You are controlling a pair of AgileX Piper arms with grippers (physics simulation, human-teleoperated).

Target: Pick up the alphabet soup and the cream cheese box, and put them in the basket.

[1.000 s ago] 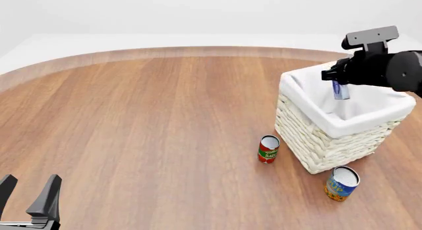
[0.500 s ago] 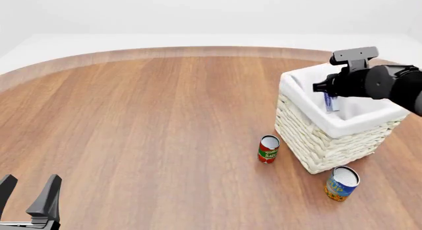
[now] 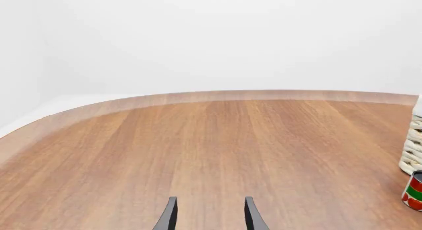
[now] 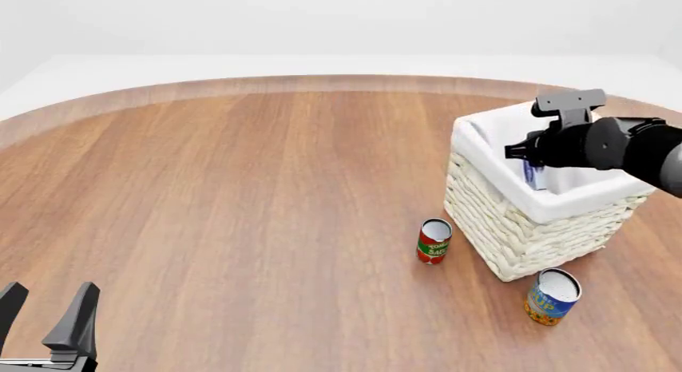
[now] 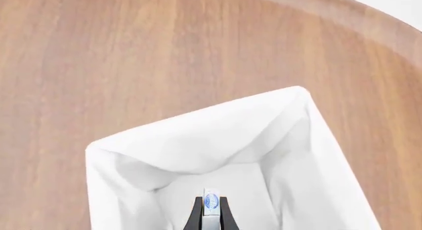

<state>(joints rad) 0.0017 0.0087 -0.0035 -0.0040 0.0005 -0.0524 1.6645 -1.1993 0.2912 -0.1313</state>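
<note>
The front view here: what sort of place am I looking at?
Likely a simulated tabletop test scene, not a real room: a bare wooden table against blank white, with only a wicker basket and two cans.

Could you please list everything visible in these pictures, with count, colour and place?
table: one, brown wood, under everything.
basket: one, cream-white wicker with white lining, right side of table.
cream cheese box: one, pale blue and white, held over the basket's opening.
alphabet soup: one, blue and orange-yellow, standing in front of the basket.
red-and-green can: one, standing left of the basket.
left hand: one, black, open, near left corner.
right hand: one, black, shut on the box.
</note>
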